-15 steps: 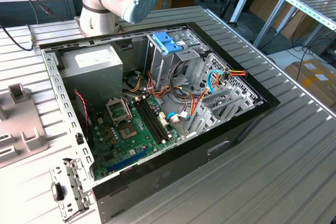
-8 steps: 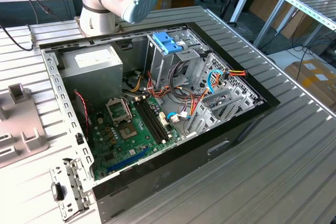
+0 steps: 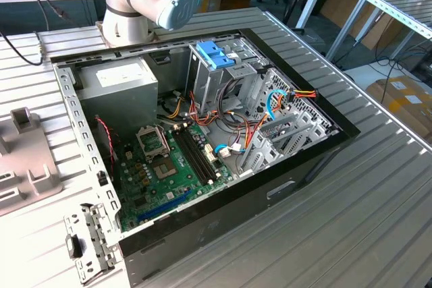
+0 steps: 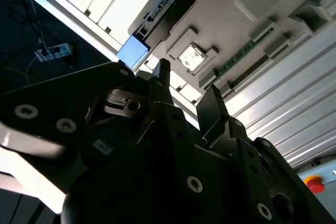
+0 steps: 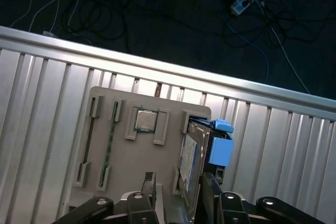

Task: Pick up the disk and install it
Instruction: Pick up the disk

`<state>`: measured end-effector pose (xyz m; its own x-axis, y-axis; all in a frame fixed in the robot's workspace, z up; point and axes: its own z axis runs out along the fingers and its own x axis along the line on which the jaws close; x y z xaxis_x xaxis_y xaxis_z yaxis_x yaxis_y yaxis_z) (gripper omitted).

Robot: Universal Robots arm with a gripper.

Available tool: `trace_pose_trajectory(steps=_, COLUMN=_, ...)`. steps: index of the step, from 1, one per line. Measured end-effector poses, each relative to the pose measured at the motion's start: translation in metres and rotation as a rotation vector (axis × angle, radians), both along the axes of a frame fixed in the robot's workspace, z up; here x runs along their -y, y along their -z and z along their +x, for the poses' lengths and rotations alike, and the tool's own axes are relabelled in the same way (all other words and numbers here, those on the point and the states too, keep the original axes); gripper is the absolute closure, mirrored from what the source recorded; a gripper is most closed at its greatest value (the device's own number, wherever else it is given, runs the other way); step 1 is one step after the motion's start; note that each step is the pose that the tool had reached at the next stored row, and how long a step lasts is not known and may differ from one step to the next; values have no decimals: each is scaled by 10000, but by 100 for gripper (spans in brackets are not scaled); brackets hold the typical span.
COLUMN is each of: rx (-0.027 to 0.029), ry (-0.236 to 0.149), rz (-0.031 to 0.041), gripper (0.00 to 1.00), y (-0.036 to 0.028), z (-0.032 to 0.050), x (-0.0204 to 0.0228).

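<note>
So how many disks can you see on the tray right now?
1. The disk sits at one end of the grey tray, next to the chip; the gripper could hide others.

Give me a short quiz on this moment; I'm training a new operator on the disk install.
1. True or false: the claw is shut on the disk.
2. What else sits in the grey tray with the disk? A) a processor chip B) a screwdriver C) a fan
3. What colour are the rails on the disk?
Key: 1 false, the claw is open; 2 A; 3 blue.
</note>
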<state>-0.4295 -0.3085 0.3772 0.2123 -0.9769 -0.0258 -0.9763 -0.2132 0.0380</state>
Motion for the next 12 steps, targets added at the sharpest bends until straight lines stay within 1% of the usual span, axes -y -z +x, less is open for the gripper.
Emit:
trace_pose_trajectory(steps=7, rx=-1, ry=-357, rz=0, gripper=52, y=5, z=0, x=0)
trace_pose_trajectory(steps=12, rx=0, ry=-455, rz=0, gripper=52, y=11, z=0, x=0)
